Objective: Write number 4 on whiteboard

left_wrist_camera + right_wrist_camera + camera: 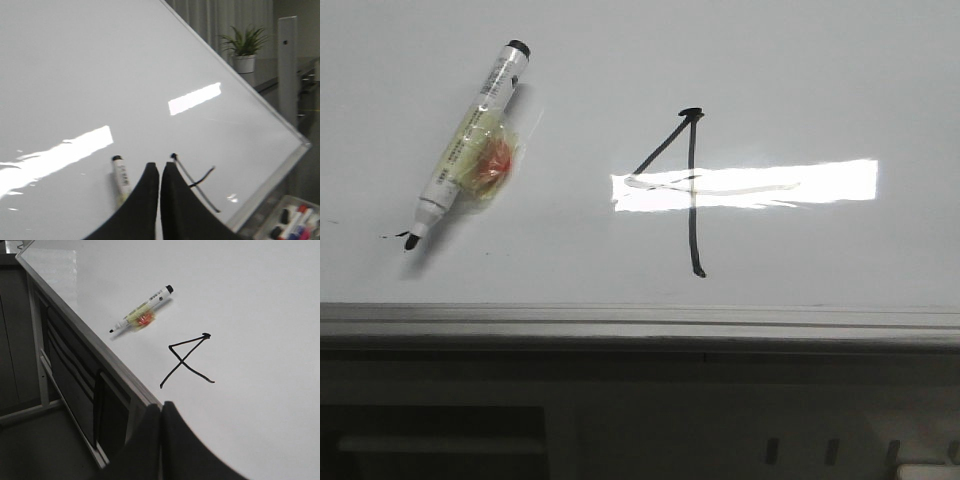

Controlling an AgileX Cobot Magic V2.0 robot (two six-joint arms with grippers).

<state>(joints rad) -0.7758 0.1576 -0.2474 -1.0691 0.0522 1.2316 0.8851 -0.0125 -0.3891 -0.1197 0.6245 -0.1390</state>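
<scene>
The whiteboard point(840, 90) lies flat and fills the front view. A black number 4 point(692, 190) is drawn at its middle; it also shows in the left wrist view point(196, 181) and the right wrist view point(187, 360). A white marker point(470, 140) with a yellow and red wrap lies uncapped on the board at the left, also in the left wrist view point(120, 180) and the right wrist view point(142, 316). My left gripper point(160, 165) is shut and empty above the board, between marker and figure. My right gripper point(161, 406) is shut and empty above the board's near edge.
The grey metal edge rail point(640, 322) runs along the board's near side, with dark cabinet fronts point(75, 380) below it. A tray of spare markers point(295, 222) sits off one corner. A potted plant point(244, 50) and a white post point(287, 65) stand beyond the board.
</scene>
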